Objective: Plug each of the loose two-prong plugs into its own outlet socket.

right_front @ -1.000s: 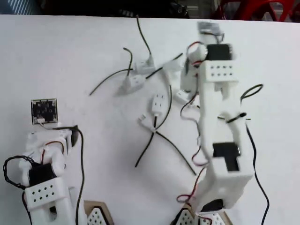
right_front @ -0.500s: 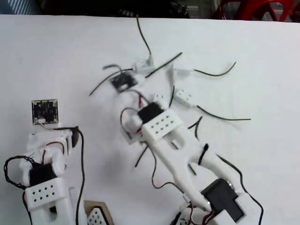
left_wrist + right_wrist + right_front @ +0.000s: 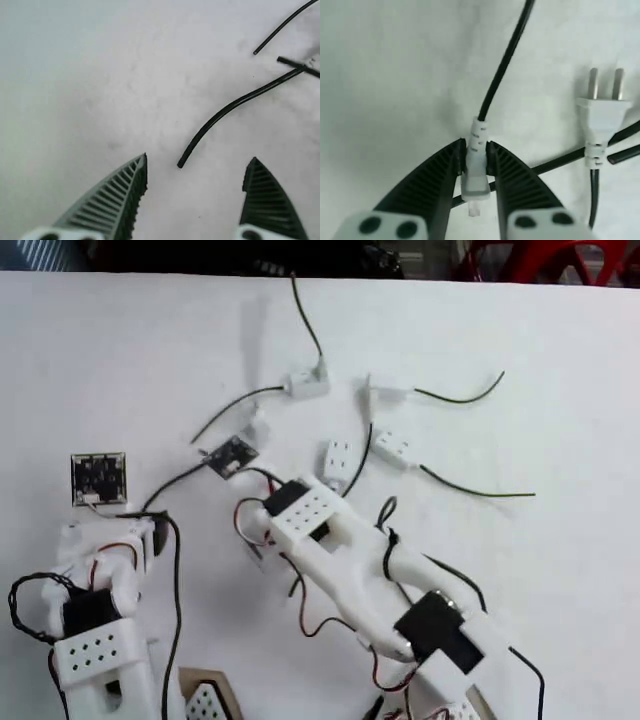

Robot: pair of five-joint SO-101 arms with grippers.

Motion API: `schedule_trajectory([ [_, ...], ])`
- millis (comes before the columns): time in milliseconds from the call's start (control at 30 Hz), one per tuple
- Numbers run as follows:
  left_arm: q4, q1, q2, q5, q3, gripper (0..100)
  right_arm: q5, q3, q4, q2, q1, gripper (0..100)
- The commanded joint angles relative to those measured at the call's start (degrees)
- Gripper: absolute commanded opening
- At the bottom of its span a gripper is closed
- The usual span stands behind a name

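Observation:
My right gripper (image 3: pixel 475 147) is shut on a small white plug (image 3: pixel 475 175), whose black cord (image 3: pixel 502 65) runs away from the fingertips. A second white plug (image 3: pixel 602 112) lies beside it on the table with both prongs showing. In the high view the right arm (image 3: pixel 320 525) reaches from the near right toward the table's middle. Two white outlet blocks (image 3: pixel 338 458) (image 3: pixel 392 447) lie just beyond it. My left gripper (image 3: pixel 195 160) is open over bare table at the near left, with the loose end of a black cord (image 3: pixel 225 112) lying between its fingers.
Two more white connector pieces (image 3: pixel 305 383) (image 3: pixel 385 390) with black cords lie farther back. Loose black cords (image 3: pixel 470 485) trail to the right. The left arm (image 3: pixel 95 590) stands at the near left corner. The table (image 3: pixel 120 360) is white.
The right arm swung from the far right across to the table's middle and dropped low. Several cords and white pieces shifted with it. The left arm has stayed put.

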Motion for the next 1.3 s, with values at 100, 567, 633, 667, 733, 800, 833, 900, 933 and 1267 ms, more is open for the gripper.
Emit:
schedule_trajectory([
  [100,-1.23,-0.04,-1.19,-0.7,-0.26,31,0.53,-0.09,0.57,-1.01,-0.13,9.4],
  [567,-1.23,-0.04,-1.19,-0.7,-0.26,31,0.62,-1.23,6.64,-2.15,1.19,9.0],
  [633,-1.23,-0.04,-1.19,-0.7,-0.26,31,0.62,-2.99,8.4,-1.98,1.19,9.1],
  [667,-1.23,-0.04,-1.19,-0.7,-0.26,31,0.62,-3.96,9.36,-1.98,1.19,9.1],
  [733,-1.23,-0.04,-1.19,-0.7,-0.26,31,0.62,-5.8,10.86,-1.8,1.19,8.8],
  [800,-1.23,-0.04,-1.19,-0.7,-0.26,31,0.62,-6.42,11.56,-1.71,1.1,8.7],
  [833,-1.23,-0.04,-1.19,-0.7,-0.26,31,0.62,-6.33,11.47,-1.71,1.1,8.7],
  [900,-1.23,-0.04,-1.19,-0.7,-0.26,31,0.62,-6.24,11.47,-1.63,1.1,8.7],
  [933,-1.23,-0.04,-1.19,-0.7,-0.26,31,0.62,-6.24,11.47,-1.63,1.19,8.7],
  [1267,-1.23,-0.04,-1.19,-0.7,-0.18,31,0.62,-4.75,11.56,-1.63,1.1,6.0],
])
